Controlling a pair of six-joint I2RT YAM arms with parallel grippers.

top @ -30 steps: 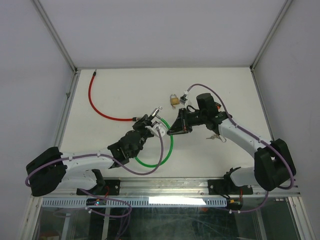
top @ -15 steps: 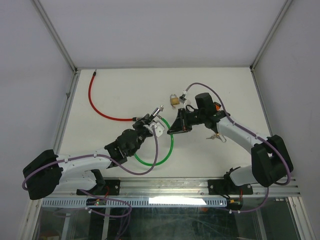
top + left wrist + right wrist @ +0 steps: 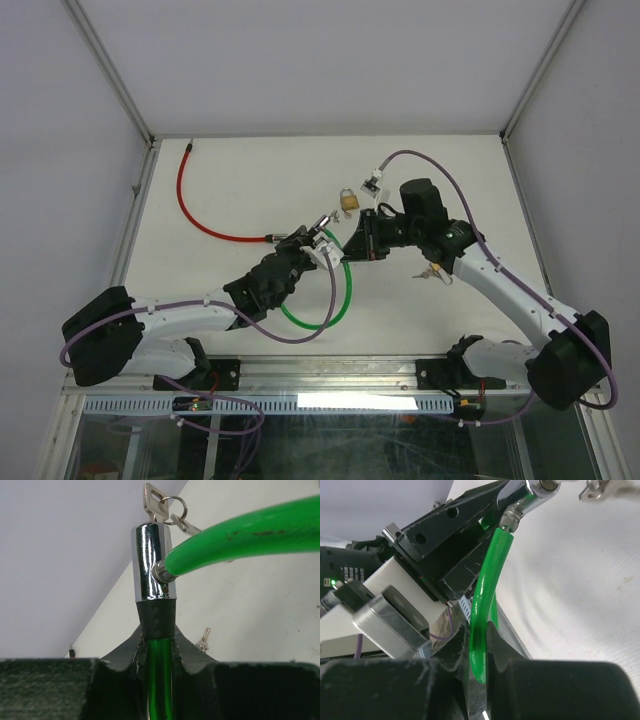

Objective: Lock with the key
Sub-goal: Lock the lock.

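Note:
A green cable lock (image 3: 335,300) loops between both grippers. My left gripper (image 3: 159,672) is shut on the cable just below the lock's black collar and chrome barrel (image 3: 151,562). A key (image 3: 154,501) on a ring sticks out of the barrel's top. The cable's other end (image 3: 240,535) meets the barrel's side with its metal tip at the hole. My right gripper (image 3: 482,650) is shut on that end of the green cable (image 3: 487,605), a short way behind the tip. In the top view the left gripper (image 3: 306,250) and right gripper (image 3: 352,248) sit close together at mid-table.
A small brass padlock (image 3: 348,200) lies just behind the grippers. A red cable (image 3: 205,225) curves across the left of the table, its metal end (image 3: 203,640) near the left gripper. Loose keys (image 3: 432,272) lie under the right forearm. White walls ring the table.
Both grippers have shifted a little toward the back right, still holding the cable. The green loop has swung to the right and the right arm's elbow has dropped lower right.

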